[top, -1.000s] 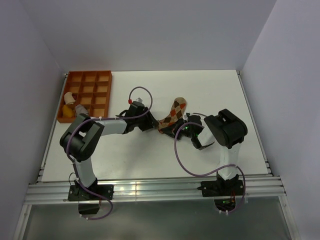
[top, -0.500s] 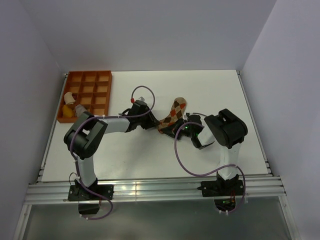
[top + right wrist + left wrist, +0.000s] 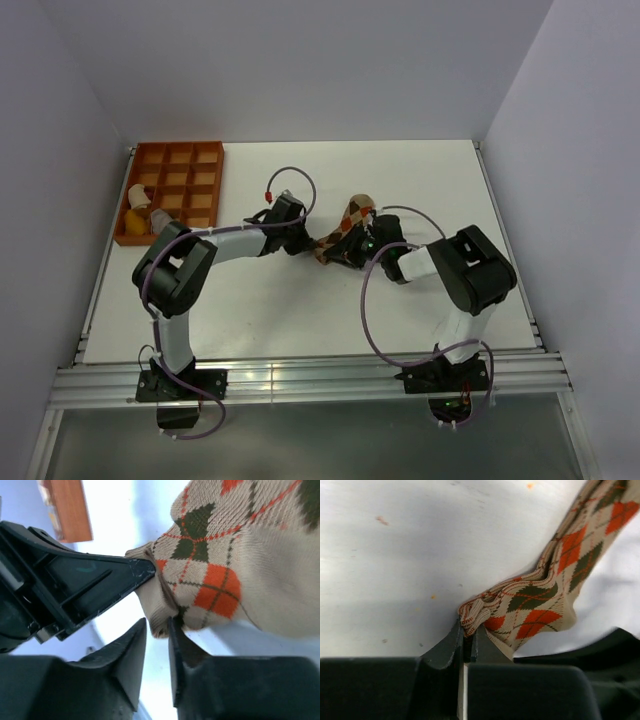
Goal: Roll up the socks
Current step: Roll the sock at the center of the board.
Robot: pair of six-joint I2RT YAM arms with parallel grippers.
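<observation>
The tan argyle sock (image 3: pixel 352 222) lies mid-table, its near end bunched between both grippers. My left gripper (image 3: pixel 308 240) is shut on the sock's ribbed cuff edge; in the left wrist view the jaws (image 3: pixel 468 627) pinch the folded cuff and the sock (image 3: pixel 545 590) runs up to the right. My right gripper (image 3: pixel 345 248) sits at the same end from the other side. In the right wrist view its jaws (image 3: pixel 157 625) stand slightly apart with a corner of the sock (image 3: pixel 215 565) hanging between the tips. The left gripper's finger (image 3: pixel 100 580) shows there too. The grey-brown sock is bundled in the compartment tray.
An orange compartment tray (image 3: pixel 190 155) stands at the back left of the white table, with a beige bundle (image 3: pixel 140 205) in its near-left cells. The tray (image 3: pixel 70 510) also shows in the right wrist view. Purple cables loop over both arms.
My left gripper has moved right to the sock's near end and closed on its cuff. My right gripper has shifted up and left to the same end, its elbow swinging right.
</observation>
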